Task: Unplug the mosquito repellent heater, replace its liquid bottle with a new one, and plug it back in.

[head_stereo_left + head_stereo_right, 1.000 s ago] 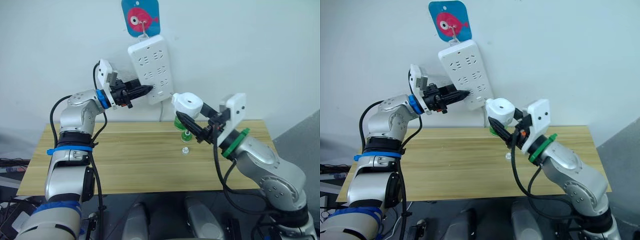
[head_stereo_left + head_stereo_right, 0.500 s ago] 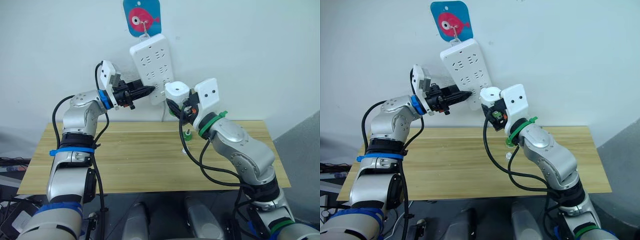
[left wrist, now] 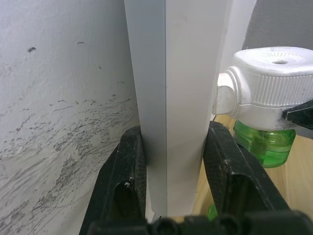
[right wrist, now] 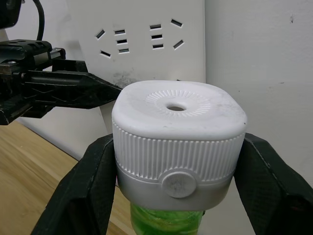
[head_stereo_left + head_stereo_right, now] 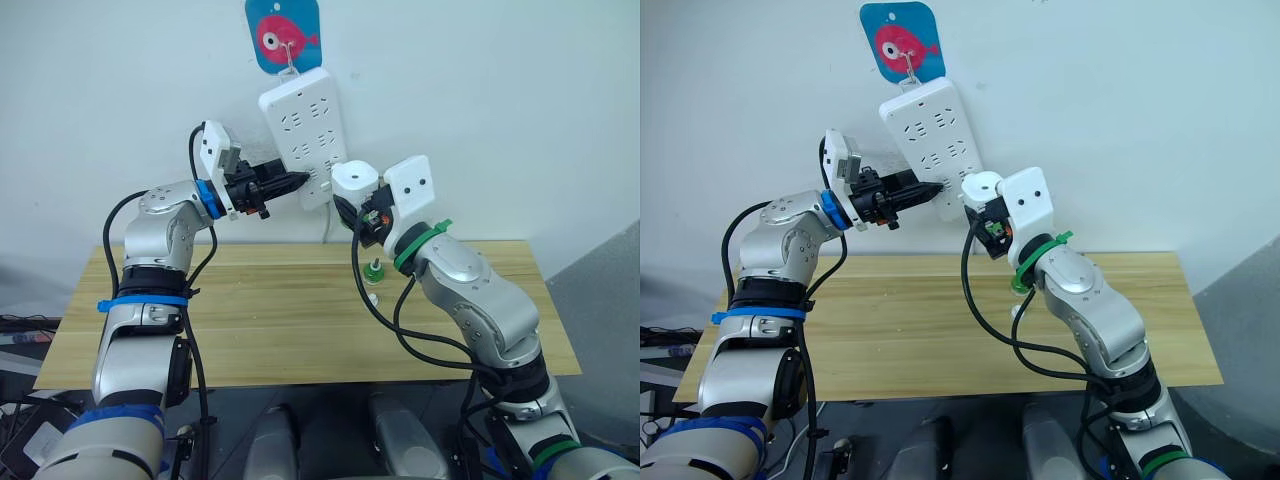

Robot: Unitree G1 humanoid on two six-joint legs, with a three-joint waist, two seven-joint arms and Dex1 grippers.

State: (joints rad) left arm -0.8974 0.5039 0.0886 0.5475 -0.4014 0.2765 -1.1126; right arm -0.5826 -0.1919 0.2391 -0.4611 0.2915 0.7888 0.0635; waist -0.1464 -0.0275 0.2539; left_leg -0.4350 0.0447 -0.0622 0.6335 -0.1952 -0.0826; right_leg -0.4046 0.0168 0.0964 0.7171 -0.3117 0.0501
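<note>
— Where is the mosquito repellent heater [image 4: 178, 147] at this moment?

— In my right gripper [image 4: 178, 161]. Its two black fingers [image 4: 80, 188] are spread about as wide as the heater and press on its ribbed white sides, one on each side. The round hole in its top faces the wrist camera, and a green liquid bottle [image 4: 164, 220] hangs under it. I hold it up at the lower end of the white power strip [image 5: 303, 135], at about 5 o'clock from the strip's middle, right against the strip's face.

— Is it plugged in?

— In the left wrist view the heater's stub [image 3: 222, 95] meets the strip's face, but I cannot tell whether the prongs are in a socket.

— And your left gripper [image 3: 171, 156]?

— It is clamped on the power strip. One finger [image 3: 129, 166] lies on the wall side of the strip, the other on its front face, narrowly apart with the strip's edge between them. From the head camera it reaches in from 9 o'clock to the strip's lower half.

— Anything on the counter [image 5: 250, 320]?

— A small green-and-white bottle [image 5: 374, 270] stands at roughly 6 o'clock below the heater, with a small white cap [image 5: 372, 298] just in front of it. The strip hangs on the wall from a blue hook plate with a pink fish [image 5: 283, 35] at 12 o'clock.
</note>
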